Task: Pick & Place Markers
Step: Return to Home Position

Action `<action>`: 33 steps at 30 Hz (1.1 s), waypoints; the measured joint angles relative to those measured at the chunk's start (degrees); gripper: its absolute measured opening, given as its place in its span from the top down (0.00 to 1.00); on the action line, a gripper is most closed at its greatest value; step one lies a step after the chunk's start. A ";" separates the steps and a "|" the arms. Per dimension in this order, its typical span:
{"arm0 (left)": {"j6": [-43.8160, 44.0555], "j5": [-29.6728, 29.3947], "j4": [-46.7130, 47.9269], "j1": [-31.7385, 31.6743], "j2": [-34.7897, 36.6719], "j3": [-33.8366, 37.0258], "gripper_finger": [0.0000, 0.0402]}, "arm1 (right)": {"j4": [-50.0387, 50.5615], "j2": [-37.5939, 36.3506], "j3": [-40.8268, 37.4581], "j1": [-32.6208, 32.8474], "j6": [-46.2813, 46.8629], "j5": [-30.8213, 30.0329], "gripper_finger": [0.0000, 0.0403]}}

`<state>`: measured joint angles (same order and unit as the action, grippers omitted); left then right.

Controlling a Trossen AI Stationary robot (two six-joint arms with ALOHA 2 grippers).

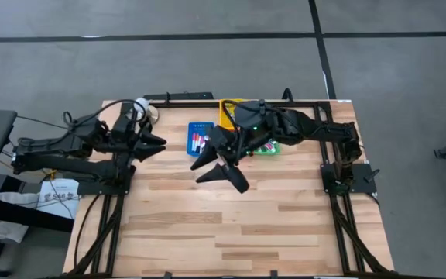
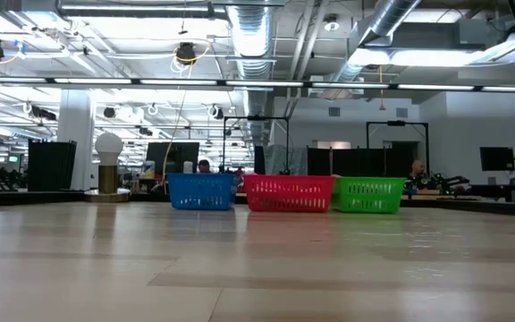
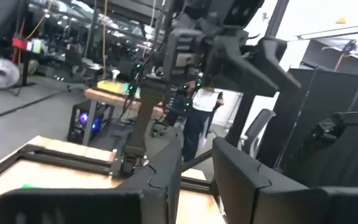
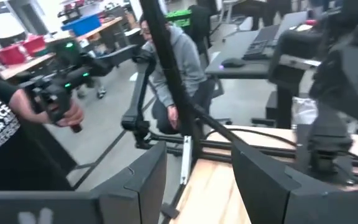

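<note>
Several markers [image 1: 199,142] lie in a blue bin [image 1: 200,138] at the table's far middle. More markers [image 1: 268,146] show in a green bin [image 1: 271,149] that is half hidden under my right arm. My right gripper [image 1: 220,175] hangs open above the table, just near of the blue bin, with nothing between its fingers [image 4: 199,155]. My left gripper [image 1: 159,145] is raised at the far left, pointing toward the blue bin. Its fingers stand a little apart around nothing [image 3: 197,146]. Neither gripper shows in the low view.
A yellow bin [image 1: 229,108] stands at the far edge. The low view shows blue [image 2: 201,191], red [image 2: 289,192] and green [image 2: 369,194] bins in a row. A white globe [image 1: 142,106] sits far left. A person in a grey hoodie [image 4: 176,68] crouches beyond the table.
</note>
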<state>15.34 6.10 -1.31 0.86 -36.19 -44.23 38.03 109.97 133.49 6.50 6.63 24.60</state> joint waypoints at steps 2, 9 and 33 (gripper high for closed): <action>-0.90 0.15 -0.10 0.02 0.83 0.08 0.78 | 0.41 -0.01 0.00 -0.14 -0.02 1.34 0.58; 0.82 -1.82 -1.61 0.02 6.14 6.82 0.78 | 6.01 -2.89 -0.07 -1.62 -3.75 3.72 0.58; 8.32 -6.75 -43.71 1.21 11.83 43.95 0.78 | 0.37 -41.70 -39.98 -5.50 -6.00 -4.02 0.58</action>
<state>23.66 -0.66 -45.02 2.07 -24.36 -0.28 38.41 68.27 93.51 1.00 0.63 20.58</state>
